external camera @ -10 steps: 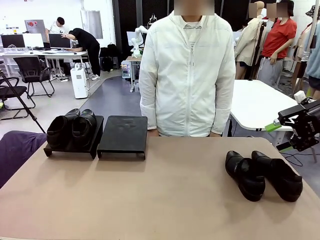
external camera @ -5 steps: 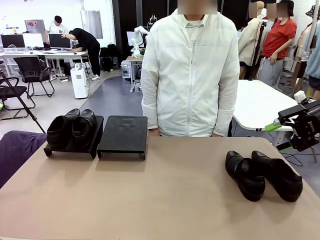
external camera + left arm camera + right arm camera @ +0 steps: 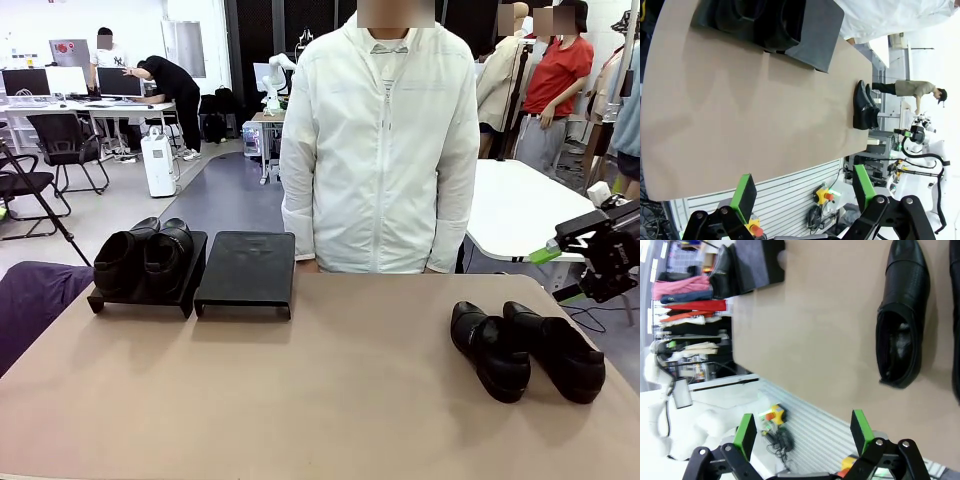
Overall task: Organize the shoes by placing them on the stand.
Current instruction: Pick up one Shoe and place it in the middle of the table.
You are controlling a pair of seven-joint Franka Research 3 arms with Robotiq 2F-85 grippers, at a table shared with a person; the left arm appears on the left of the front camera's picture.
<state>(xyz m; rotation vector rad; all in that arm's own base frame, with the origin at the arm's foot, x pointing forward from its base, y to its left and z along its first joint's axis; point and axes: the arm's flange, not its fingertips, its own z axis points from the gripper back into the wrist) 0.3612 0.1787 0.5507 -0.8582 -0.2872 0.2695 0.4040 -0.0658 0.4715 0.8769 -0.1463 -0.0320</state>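
The stand (image 3: 245, 270) sits at the far left of the table (image 3: 330, 410), with its two trays side by side. The left tray (image 3: 140, 296) carries one pair of black shoes (image 3: 145, 258), set close together. The right tray (image 3: 250, 255) shows its whole flat top. A second pair lies directly on the table at the near right, well apart from the stand. Its left shoe (image 3: 490, 352) and right shoe (image 3: 556, 352) lie side by side, toes pointing toward the far side and angled slightly left. A person (image 3: 380, 150) in a white jacket stands at the far edge near the middle, arms down. The right gripper (image 3: 558, 273) hangs at the right edge of the front view, raised above table level and just beyond the loose pair. Its green-padded fingers are spread apart with nothing between them. The right wrist view confirms this, with one shoe on the table beyond the fingers. The left gripper (image 3: 804, 190), seen in the left wrist view, hangs off the table's edge. Its jaws are likewise wide apart and empty.
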